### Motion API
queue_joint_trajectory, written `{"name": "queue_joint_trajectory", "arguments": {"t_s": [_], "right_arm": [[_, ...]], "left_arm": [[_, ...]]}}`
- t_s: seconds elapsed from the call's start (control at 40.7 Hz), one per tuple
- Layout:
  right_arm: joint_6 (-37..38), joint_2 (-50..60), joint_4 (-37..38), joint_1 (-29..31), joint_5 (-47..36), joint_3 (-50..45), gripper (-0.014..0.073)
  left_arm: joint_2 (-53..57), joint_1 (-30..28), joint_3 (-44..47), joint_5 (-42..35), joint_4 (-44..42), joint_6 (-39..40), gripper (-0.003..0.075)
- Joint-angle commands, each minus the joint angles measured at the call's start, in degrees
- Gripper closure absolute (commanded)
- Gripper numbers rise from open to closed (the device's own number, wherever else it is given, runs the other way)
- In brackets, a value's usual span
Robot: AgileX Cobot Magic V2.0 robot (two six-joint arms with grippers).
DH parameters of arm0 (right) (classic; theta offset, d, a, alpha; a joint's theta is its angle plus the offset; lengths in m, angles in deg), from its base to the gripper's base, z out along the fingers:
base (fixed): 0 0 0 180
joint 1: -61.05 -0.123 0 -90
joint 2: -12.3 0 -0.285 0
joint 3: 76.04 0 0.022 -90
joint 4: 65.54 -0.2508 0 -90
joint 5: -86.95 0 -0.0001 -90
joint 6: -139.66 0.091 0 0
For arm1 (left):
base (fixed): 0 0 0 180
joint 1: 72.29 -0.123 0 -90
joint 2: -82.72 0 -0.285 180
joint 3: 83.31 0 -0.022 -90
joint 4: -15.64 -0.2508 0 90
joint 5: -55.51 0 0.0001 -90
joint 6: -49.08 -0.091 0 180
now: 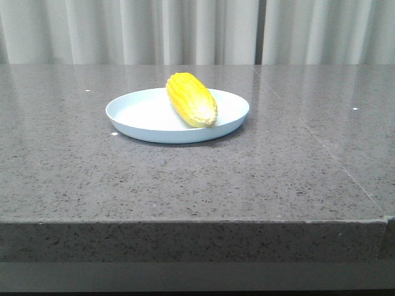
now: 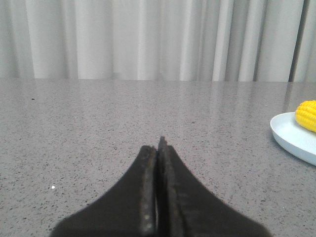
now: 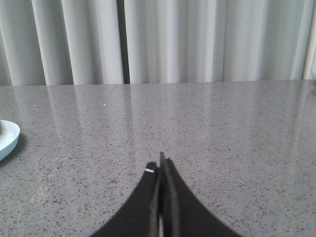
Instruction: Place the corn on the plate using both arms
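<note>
Front view shows the corn (image 1: 191,98) lying on the plate (image 1: 139,117), which sits on the grey speckled tabletop (image 1: 197,179). The cob rests on the right half of the plate, at a slant, its paler tip toward the camera and close to the near rim, its other end toward the far rim. White curtains (image 1: 185,31) hang behind the far edge of the tabletop. Neither arm shows in this view.

Left wrist view shows the left hand (image 2: 159,148) closed, its two dark fingers pressed flat together with nothing between them, well above bare tabletop. Part of the plate with one end of the corn shows at the edge of that picture, well apart from the fingers.

Right wrist view shows the right hand (image 3: 161,165) closed as well, fingers touching along their length and holding nothing, also over bare tabletop. A sliver of the plate's rim shows at the picture's edge, well apart from this hand.
</note>
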Motion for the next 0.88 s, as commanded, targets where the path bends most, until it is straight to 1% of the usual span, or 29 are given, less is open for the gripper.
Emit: {"name": "queue_joint_trajectory", "arguments": {"t_s": [0.0, 0.86], "right_arm": [[0.3, 1.0, 0.2, 0.3, -5.3, 1.2, 0.0664], [0.3, 1.0, 0.2, 0.3, -4.5, 1.2, 0.0664]], "left_arm": [[0.9, -0.2, 1.3, -4.6, 0.5, 0.5, 0.0741], [0.9, -0.2, 1.3, -4.6, 0.5, 0.5, 0.0741]]}}
